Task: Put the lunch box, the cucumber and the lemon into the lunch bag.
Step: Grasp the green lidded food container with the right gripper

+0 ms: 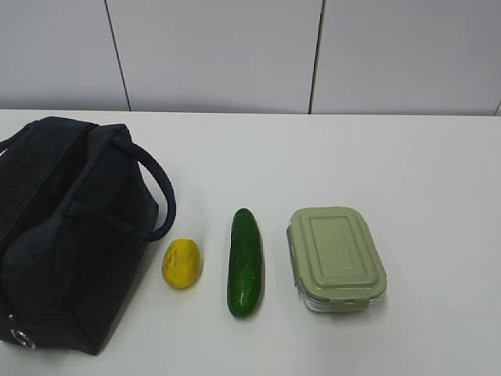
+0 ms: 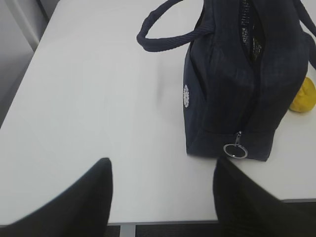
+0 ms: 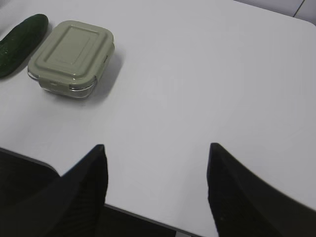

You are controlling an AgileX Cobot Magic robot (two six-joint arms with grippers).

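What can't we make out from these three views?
- Lunch bag interior: dark in the exterior view, narrow zipper gap in the left wrist view.
- Bag's left side: cut off by the exterior view's edge.
- Lemon: partly behind the bag, left wrist view.
- Cucumber: cut off at the right wrist view's edge.

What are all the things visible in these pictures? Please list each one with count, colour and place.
lunch bag: one, dark navy, left on the table
lemon: one, yellow, beside the bag
cucumber: one, dark green, between lemon and lunch box
lunch box: one, clear with sage-green lid, right of the cucumber
table: one, white, under everything
left claw: one, black, open, holding nothing, near the bag's zipper end
right claw: one, black, open, holding nothing, over bare table
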